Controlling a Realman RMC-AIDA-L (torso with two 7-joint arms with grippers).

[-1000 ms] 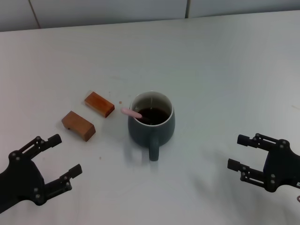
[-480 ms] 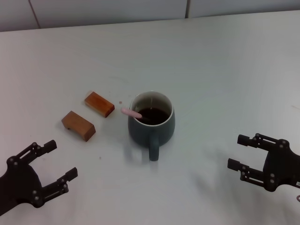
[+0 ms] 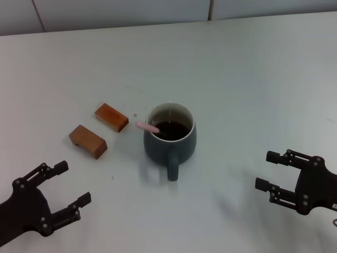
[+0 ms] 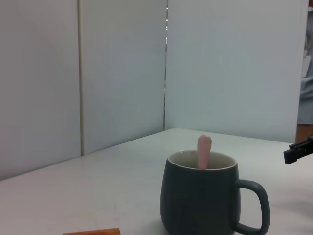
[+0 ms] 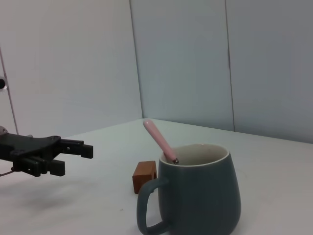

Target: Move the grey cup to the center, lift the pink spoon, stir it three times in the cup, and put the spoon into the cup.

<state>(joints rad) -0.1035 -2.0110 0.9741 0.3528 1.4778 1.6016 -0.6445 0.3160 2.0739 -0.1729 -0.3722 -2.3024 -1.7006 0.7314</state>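
Note:
The grey cup (image 3: pixel 170 138) stands at the table's middle with dark liquid inside and its handle toward me. The pink spoon (image 3: pixel 149 127) rests in the cup, its pink handle leaning over the rim on the left. The cup (image 4: pixel 200 198) and spoon handle (image 4: pixel 204 151) show in the left wrist view, and the cup (image 5: pixel 201 193) and spoon (image 5: pixel 160 140) in the right wrist view. My left gripper (image 3: pixel 67 184) is open and empty at the front left. My right gripper (image 3: pixel 267 169) is open and empty at the front right.
Two brown wooden blocks (image 3: pixel 111 116) (image 3: pixel 88 141) lie left of the cup. One block (image 5: pixel 144 176) shows behind the cup in the right wrist view. The left gripper (image 5: pixel 73 156) shows far off there. A wall runs behind the table.
My left gripper moved down a little, then shifted slightly. The cup, the spoon and the right gripper have not moved.

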